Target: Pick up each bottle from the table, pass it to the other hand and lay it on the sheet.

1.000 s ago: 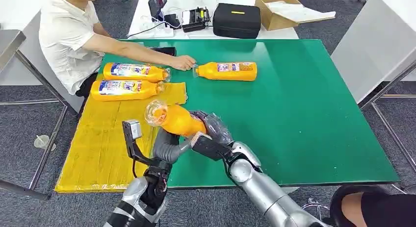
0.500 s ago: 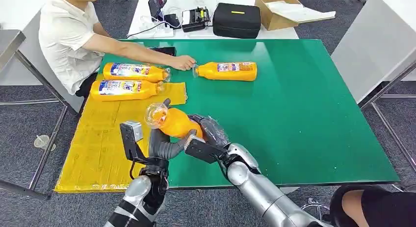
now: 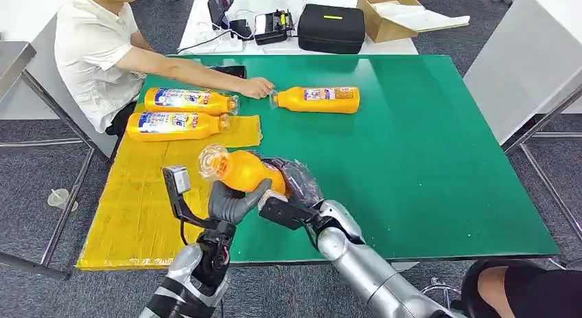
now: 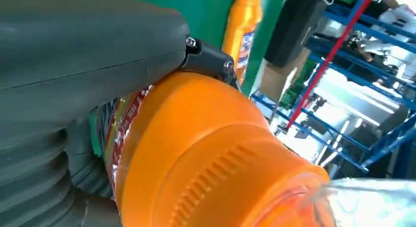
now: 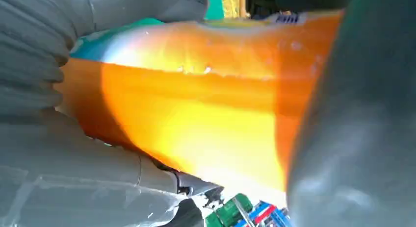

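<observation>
two bottles (image 3: 180,112) on sheet's (image 3: 137,201) far end, near end bare

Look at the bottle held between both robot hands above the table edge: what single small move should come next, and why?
Probably the right hand should let go. The orange bottle is gripped by both hands, the left hand closed under its neck end, so the pass looks complete. The yellow sheet, with two bottles already on it, lies on the left hand's side.

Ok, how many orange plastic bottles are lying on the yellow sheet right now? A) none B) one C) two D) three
C: two orange plastic bottles lie at the far end of the yellow sheet; a third lies on the green table, a fourth is between both hands.
</observation>
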